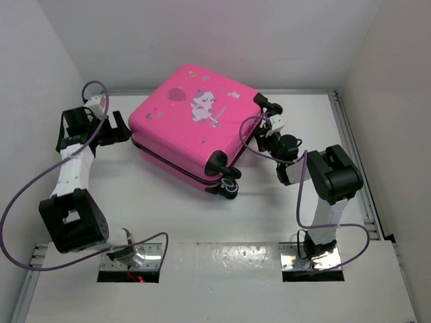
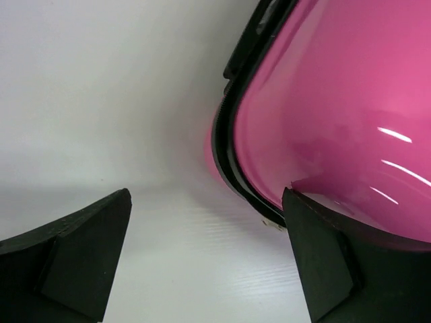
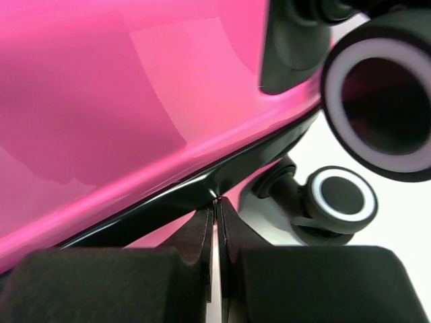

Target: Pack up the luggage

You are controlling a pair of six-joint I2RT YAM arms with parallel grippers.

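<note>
The luggage (image 1: 192, 128) is a bright pink hard-shell suitcase with a white cartoon animal print. It lies flat and closed in the middle of the table. My left gripper (image 1: 121, 129) is open at its left corner. In the left wrist view (image 2: 205, 229) one finger (image 2: 337, 262) is against the pink shell (image 2: 350, 101) and the other stands over bare table. My right gripper (image 1: 264, 142) is at the wheel end. In the right wrist view (image 3: 215, 203) it is shut, its tips at the black seam (image 3: 168, 202) of the luggage (image 3: 101, 101).
Black wheels (image 1: 229, 185) stick out at the suitcase's near right corner, and another (image 1: 259, 101) sits at its far right corner. Two wheels (image 3: 340, 198) (image 3: 384, 101) show close to my right fingers. White walls enclose the table on three sides.
</note>
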